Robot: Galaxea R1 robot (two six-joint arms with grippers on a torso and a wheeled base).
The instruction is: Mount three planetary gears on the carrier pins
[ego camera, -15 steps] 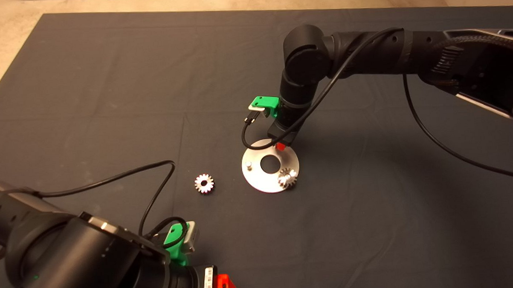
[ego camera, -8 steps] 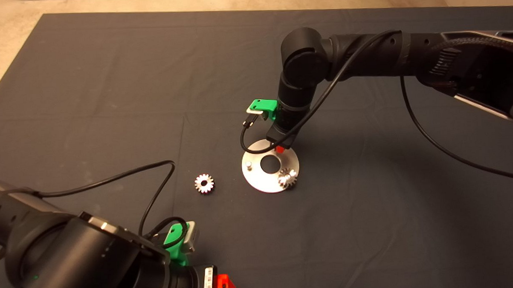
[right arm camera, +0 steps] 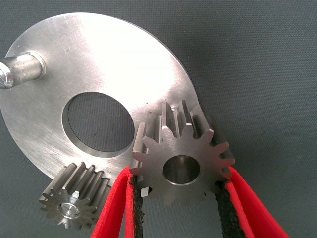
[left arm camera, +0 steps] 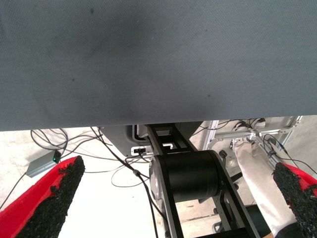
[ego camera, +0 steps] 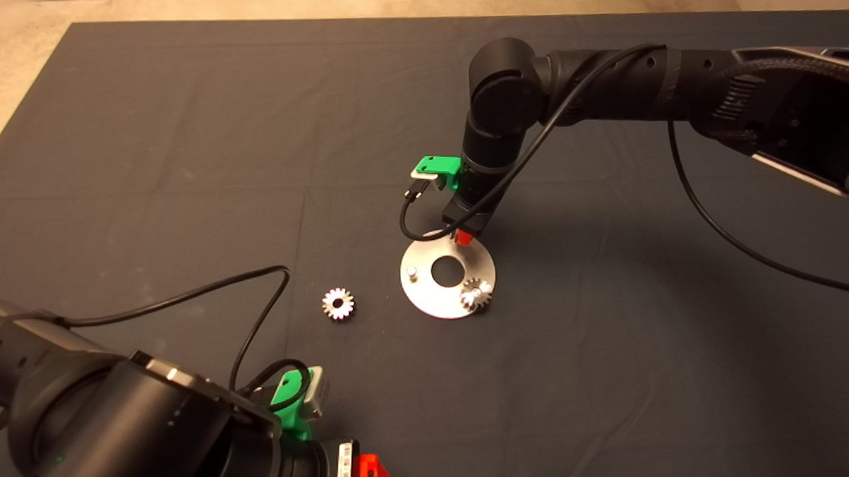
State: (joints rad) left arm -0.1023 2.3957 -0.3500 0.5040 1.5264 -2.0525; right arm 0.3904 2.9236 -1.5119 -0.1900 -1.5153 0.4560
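The silver disc lies mid-mat with its carrier pins. One planetary gear sits on the near-right pin, and the left pin is bare. My right gripper hangs over the disc's far edge, shut on a second gear. That gear is level between the black pads, just off the disc, and metal shows through its centre hole. The bare pin and the mounted gear also appear there. A third gear lies loose on the mat left of the disc. My left gripper is parked at the lower left, open.
The right arm's black cable loops down to the disc's far-left rim. The left arm's cable arcs over the mat near the loose gear. The left wrist view shows the mat's edge, floor cables and a black machine frame.
The right gripper with its gear shifted slightly over the disc's far edge, dipping and then rising a little. The disc, the other gears and the left arm stayed put.
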